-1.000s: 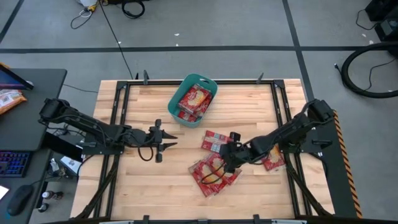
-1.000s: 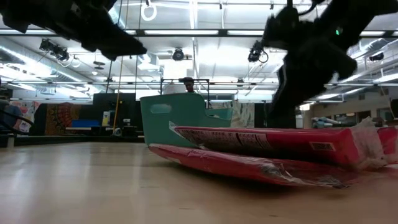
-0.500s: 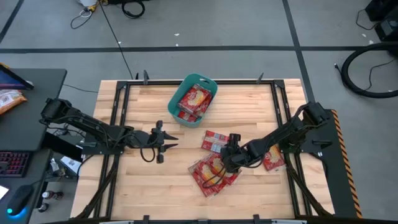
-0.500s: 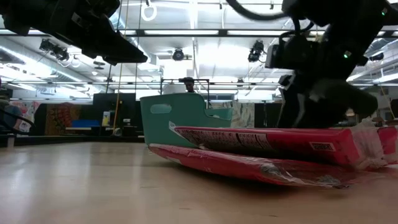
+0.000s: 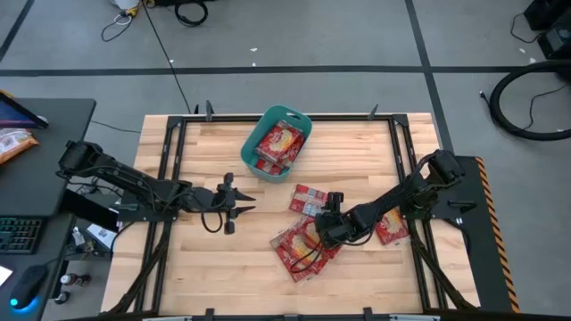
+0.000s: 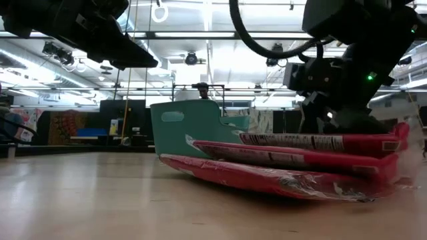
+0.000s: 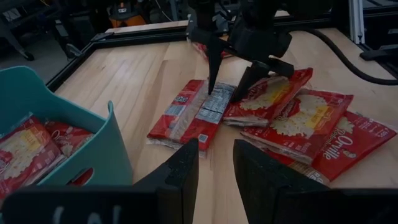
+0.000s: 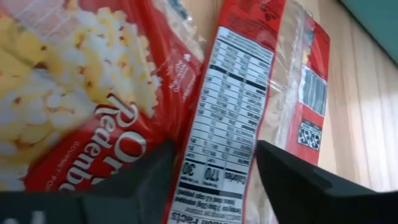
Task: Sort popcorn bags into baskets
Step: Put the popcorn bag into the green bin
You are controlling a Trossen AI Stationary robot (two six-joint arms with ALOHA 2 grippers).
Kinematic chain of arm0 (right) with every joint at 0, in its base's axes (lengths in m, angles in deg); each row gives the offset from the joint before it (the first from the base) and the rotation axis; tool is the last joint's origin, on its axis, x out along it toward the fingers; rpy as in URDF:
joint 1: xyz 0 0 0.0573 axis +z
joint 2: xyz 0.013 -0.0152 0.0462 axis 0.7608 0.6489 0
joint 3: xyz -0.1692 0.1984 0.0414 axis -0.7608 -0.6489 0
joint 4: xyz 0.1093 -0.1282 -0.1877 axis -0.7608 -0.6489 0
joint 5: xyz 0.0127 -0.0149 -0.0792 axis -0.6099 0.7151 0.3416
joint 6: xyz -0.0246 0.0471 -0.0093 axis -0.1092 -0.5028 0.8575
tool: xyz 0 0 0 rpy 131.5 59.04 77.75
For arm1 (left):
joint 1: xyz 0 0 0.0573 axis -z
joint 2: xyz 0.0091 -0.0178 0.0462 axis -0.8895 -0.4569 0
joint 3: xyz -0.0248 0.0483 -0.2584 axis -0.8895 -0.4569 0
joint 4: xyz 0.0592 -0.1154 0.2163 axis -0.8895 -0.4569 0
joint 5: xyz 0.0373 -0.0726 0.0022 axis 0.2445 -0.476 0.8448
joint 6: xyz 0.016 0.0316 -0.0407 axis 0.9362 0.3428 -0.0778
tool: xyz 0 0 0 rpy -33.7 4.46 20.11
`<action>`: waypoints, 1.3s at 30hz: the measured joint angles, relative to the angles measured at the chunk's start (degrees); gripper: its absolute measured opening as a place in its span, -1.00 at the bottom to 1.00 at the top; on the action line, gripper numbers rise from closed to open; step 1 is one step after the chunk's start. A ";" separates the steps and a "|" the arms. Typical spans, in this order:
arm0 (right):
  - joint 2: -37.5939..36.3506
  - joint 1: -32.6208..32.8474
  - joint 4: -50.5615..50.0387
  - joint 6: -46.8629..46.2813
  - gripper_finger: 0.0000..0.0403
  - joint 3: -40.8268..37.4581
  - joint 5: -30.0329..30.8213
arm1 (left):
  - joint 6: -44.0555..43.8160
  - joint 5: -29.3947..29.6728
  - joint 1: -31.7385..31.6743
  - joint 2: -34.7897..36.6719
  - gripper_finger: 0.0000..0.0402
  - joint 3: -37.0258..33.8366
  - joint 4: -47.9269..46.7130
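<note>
The teal basket (image 5: 299, 120) stands at the table's far middle with popcorn bags (image 5: 278, 143) inside; it also shows in the left wrist view (image 7: 115, 146). Several red popcorn bags (image 5: 299, 250) lie overlapped at the near middle. One more bag (image 5: 308, 201) lies just beyond them and another (image 5: 393, 230) lies to the right. My right gripper (image 5: 323, 228) is open and low over the pile, its fingers on either side of one bag's long edge (image 8: 217, 143). My left gripper (image 5: 234, 208) is open and empty, hovering left of the pile. My right gripper comes at the pile from above, slanting, with its fingers open. One fingertip (image 7: 210, 87) stands on the clear-wrapped bag (image 7: 189, 118), and the other (image 7: 244, 84) stands against the neighbouring bag (image 7: 267, 96). A bag's printed long edge (image 8: 211, 168) runs between them. The top bag (image 6: 320, 141) lies raised on the pile.
The table's black frame rails (image 5: 169, 178) run along its left and right sides. Bare wood (image 5: 214, 267) lies at the near left. A desk with a keyboard (image 5: 18, 234) and an orange snack bag (image 5: 13, 143) stands off the table's left.
My right gripper has gone down and a little toward the table's near-left, onto the pile. In the low view the top bag has shifted and now lies raised as a separate layer over the others. My left gripper has kept still.
</note>
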 joint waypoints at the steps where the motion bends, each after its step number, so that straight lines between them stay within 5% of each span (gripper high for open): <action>1: 0.00 -0.06 -0.33 0.21 0.07 0.00 -0.02 | 0.00 0.00 0.00 0.00 -0.48 0.00 -0.02; 14: -0.63 -1.07 -1.70 0.54 -0.94 -0.22 -3.72 | 0.00 0.01 0.00 0.00 -0.48 0.00 -0.02; 22: -7.58 -0.64 -3.44 0.40 -0.97 -0.44 -4.74 | 0.18 -0.82 0.00 -2.50 -0.48 -0.01 2.07; 30: -13.44 -0.65 -2.27 -0.07 -0.98 -0.35 -5.38 | 5.73 0.80 0.39 -14.71 -0.45 5.55 6.98; 39: -13.73 -0.65 -0.79 -0.31 -0.98 -0.29 -6.70 | 15.16 2.33 0.32 -29.64 0.05 15.26 6.72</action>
